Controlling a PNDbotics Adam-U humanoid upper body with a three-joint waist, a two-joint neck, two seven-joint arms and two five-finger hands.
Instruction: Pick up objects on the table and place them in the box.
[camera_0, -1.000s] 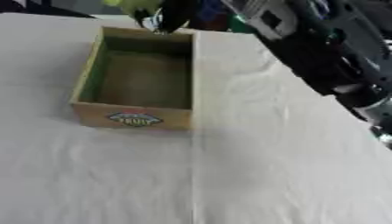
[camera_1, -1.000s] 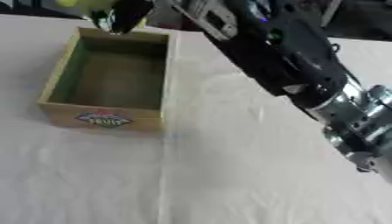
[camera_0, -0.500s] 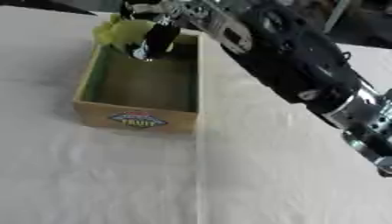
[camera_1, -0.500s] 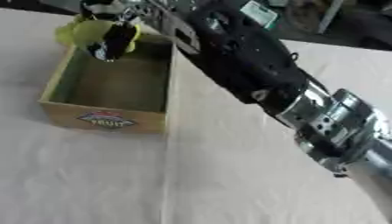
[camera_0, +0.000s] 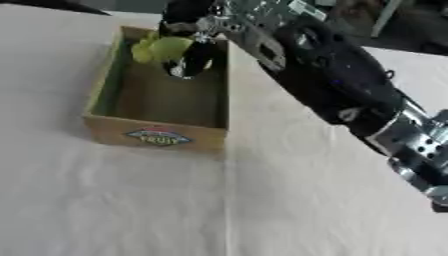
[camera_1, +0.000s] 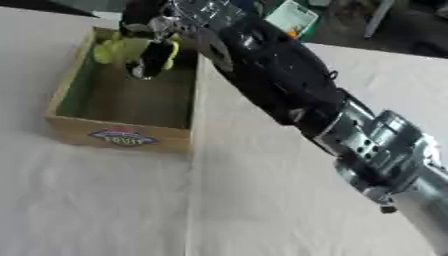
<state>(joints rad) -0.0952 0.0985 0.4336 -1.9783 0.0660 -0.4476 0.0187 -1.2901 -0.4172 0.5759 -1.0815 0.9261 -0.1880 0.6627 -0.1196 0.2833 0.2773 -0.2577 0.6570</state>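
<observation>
White cloth covered the bench (camera_0: 262, 200) while our right hand (camera_0: 194, 35) pinched a yellow-green object (camera_0: 162, 48), seemingly light and soft, over the box (camera_0: 157, 137).

Over the last 1 second the right hand (camera_0: 194, 44) has swung from beyond the far rim of the box (camera_0: 157, 136) to above its inside, bringing a yellow-green object (camera_0: 160, 48), seemingly lower now.

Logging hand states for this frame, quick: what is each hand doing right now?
Right hand: shut on the yellow-green object, over the box.
Left hand: not in view.
</observation>
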